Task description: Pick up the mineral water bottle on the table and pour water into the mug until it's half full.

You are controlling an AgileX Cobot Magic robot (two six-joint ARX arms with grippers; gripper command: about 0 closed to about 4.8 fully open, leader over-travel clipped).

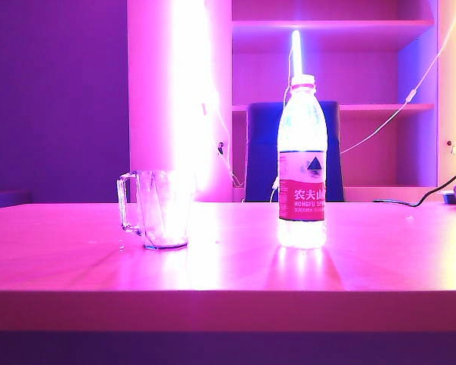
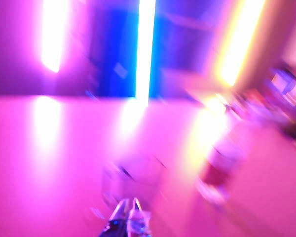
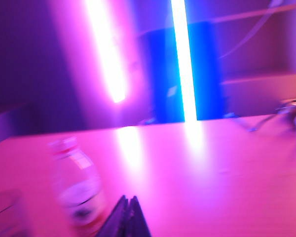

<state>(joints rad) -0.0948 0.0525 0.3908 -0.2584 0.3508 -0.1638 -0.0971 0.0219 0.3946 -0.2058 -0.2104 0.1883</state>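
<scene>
On my feed the right gripper [image 3: 128,216] had its fingers pressed together on nothing, well above the table [image 1: 228,262] near the mineral water bottle [image 3: 78,190]; the left gripper [image 2: 129,217] also looked closed and empty, though blur made that less certain. The bottle [image 1: 302,163] stood upright, capped, well apart from the mug [image 1: 158,210], which stood to its left in the exterior view
</scene>
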